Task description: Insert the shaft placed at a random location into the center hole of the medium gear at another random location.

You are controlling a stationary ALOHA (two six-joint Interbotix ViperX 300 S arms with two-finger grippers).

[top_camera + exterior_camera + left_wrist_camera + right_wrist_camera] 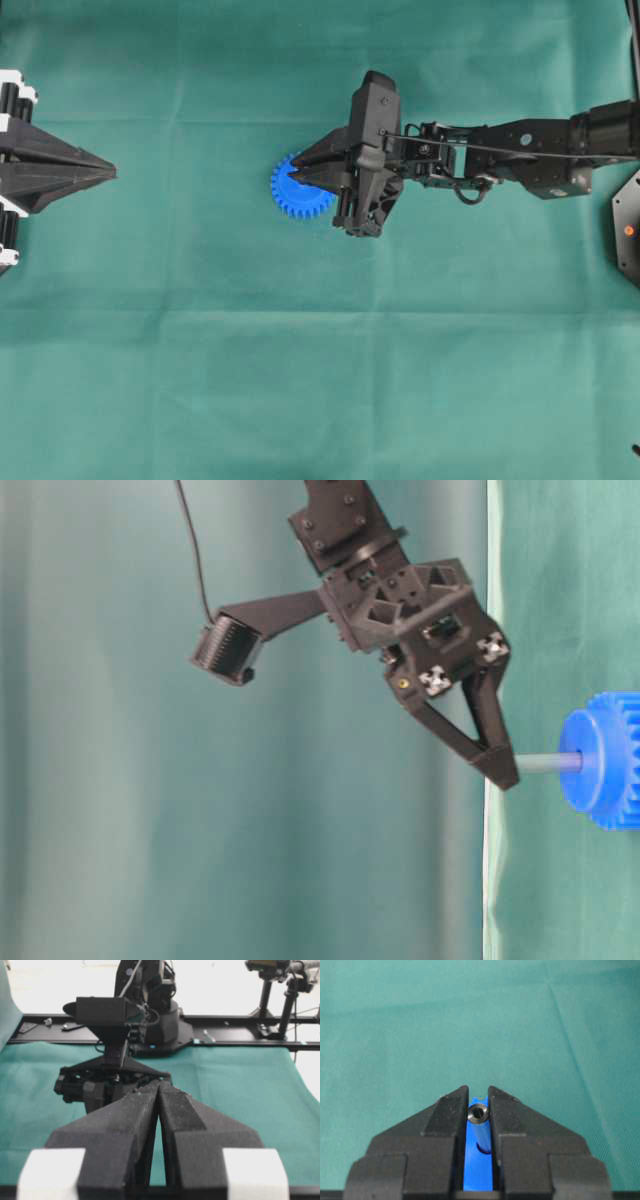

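The shaft (548,763) is pinched at its top end by the right gripper (497,765), its lower end seated in the medium gear (603,770) on the worktop (200,380). Thin, stiff, likely slippery metal: best gripped near the end. The left gripper (158,1091) is parked closed and empty at far left.

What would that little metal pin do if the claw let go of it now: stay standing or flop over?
Probably stay standing: the shaft already sits in the blue gear, square to its face. It looks rigid and smooth, so it may slip between the right end effector fingers if held lightly. Being round, it would likely roll if it lay loose on the green cloth.
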